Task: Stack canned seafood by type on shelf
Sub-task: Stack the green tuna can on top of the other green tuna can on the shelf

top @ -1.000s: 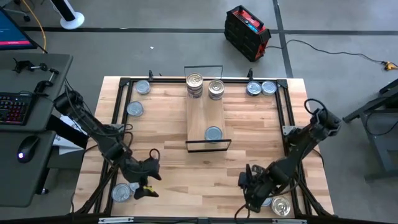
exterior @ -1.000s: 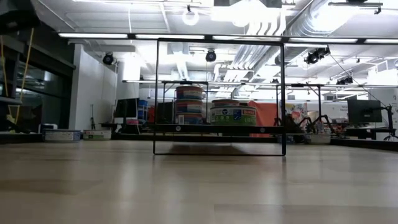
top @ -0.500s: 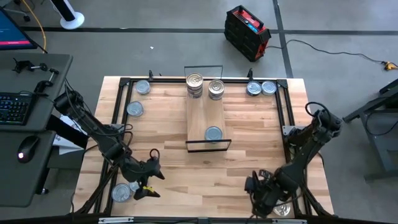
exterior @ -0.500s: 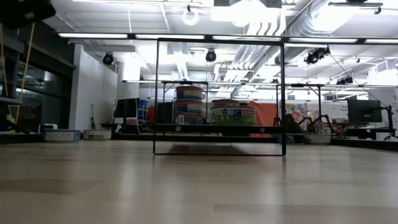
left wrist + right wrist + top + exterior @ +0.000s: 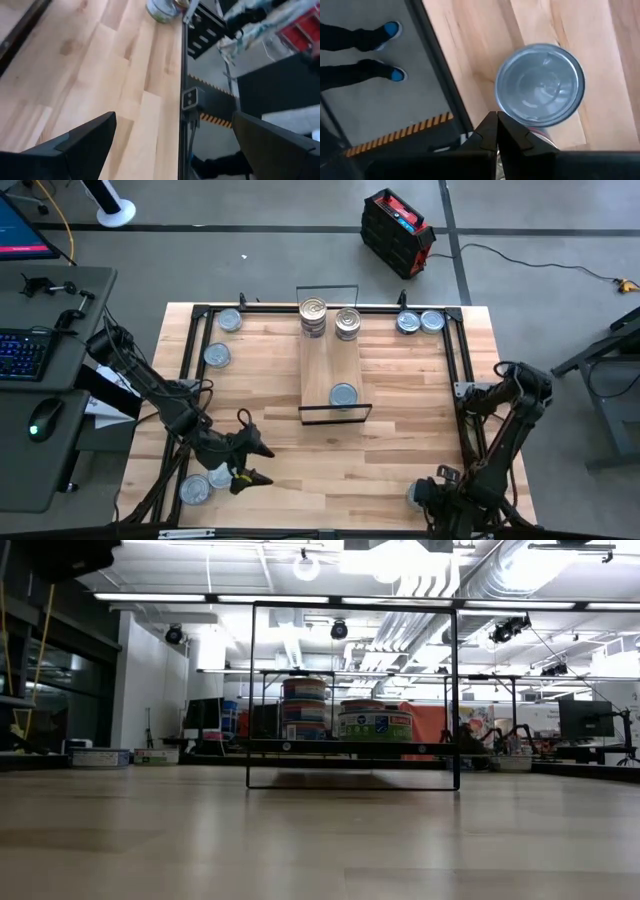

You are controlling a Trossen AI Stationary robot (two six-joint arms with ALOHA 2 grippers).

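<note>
The shelf (image 5: 330, 365) lies across the table's middle. Two stacks of tins (image 5: 313, 317) (image 5: 347, 322) stand at its far end, and a single pale-topped tin (image 5: 343, 395) sits at its near end. Both stacks also show in the low view (image 5: 305, 705) (image 5: 375, 720). My right gripper (image 5: 497, 131) is shut and points down at the near right corner (image 5: 432, 496), just over the rim of a pale blue-grey tin (image 5: 540, 85) standing on the table. My left gripper (image 5: 262, 464) hangs open near the front left with nothing between its fingers (image 5: 170, 145).
Loose tins stand at the far left (image 5: 229, 321) (image 5: 216, 355), the far right (image 5: 407, 323) (image 5: 431, 321) and the near left (image 5: 195, 488). A black rail (image 5: 182, 75) runs along the table's edge. A person's feet (image 5: 390, 30) show on the floor beyond the near edge.
My right gripper, still shut, has swung toward the table's near right corner and now hangs over the tin there. My left gripper has stayed in place and open, tipping its fingers up a little toward the table's right.
</note>
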